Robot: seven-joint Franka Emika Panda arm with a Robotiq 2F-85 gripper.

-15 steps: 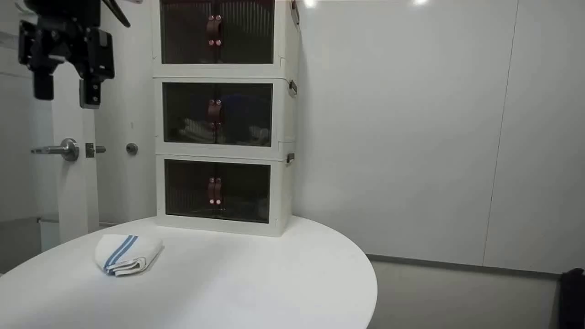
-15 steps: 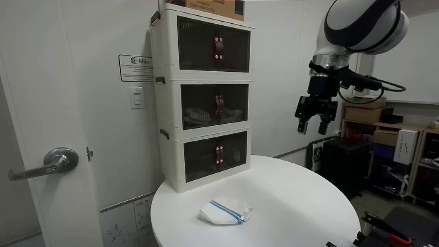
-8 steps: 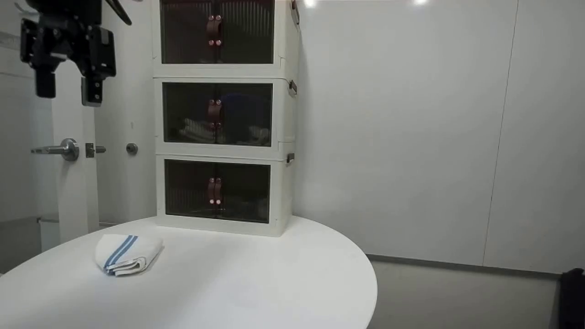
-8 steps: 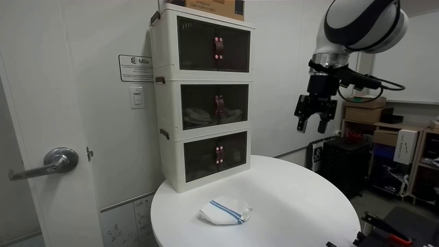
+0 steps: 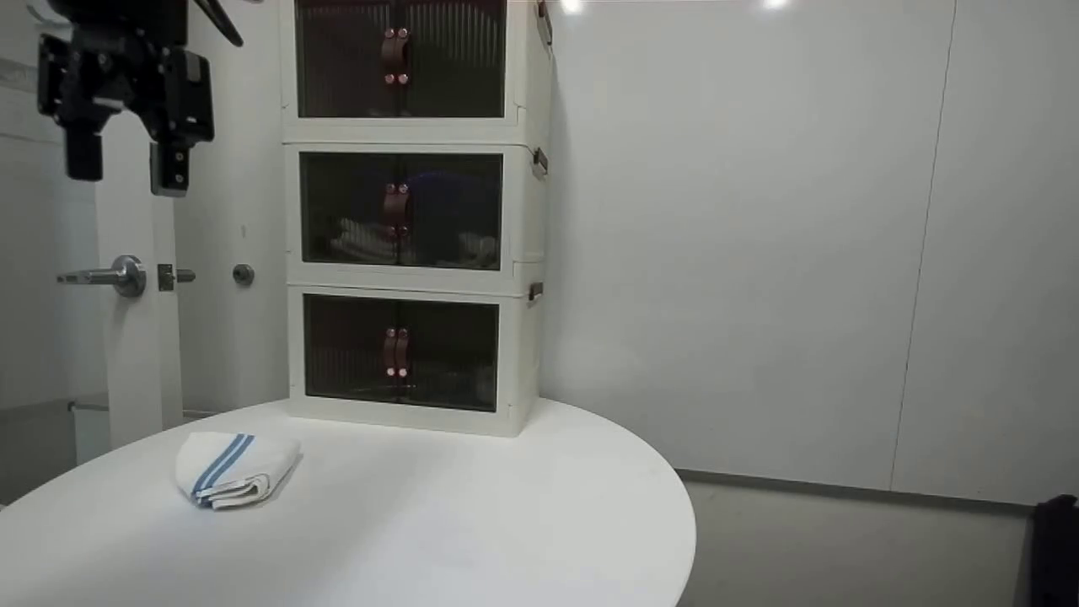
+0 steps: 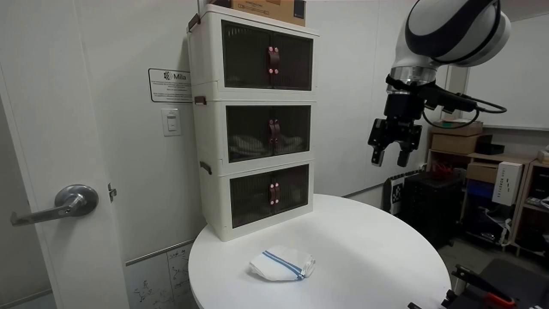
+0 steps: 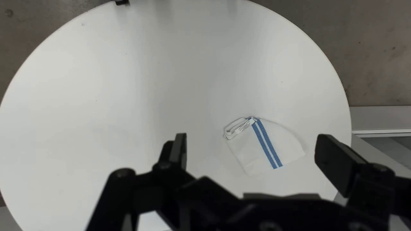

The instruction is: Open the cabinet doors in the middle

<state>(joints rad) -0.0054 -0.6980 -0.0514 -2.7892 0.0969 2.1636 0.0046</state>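
The middle cabinet doors [image 5: 451,215] are a pair of dark tinted panels in the central white unit of the stack. They are shut in both exterior views [image 6: 253,128]. Their small dark red handles [image 6: 274,131] sit side by side at the centre seam. Striped or light things show dimly behind the panels. My gripper [image 5: 126,184] is open and empty, pointing down, high above the table and well apart from the doors. It is also open in an exterior view [image 6: 390,163] and in the wrist view [image 7: 252,138]. The doors are out of the wrist view.
A folded white towel with blue stripes [image 7: 265,144] lies on the round white table [image 6: 364,240], below the gripper. The top unit [image 6: 268,56] and bottom unit [image 6: 253,199] have matching shut doors. A cardboard box [image 6: 274,10] is on top. A door with a lever handle [image 6: 73,204] stands beside the stack.
My gripper has risen very slightly since one second ago and is still over the last half second. The doors and the towel have not moved.
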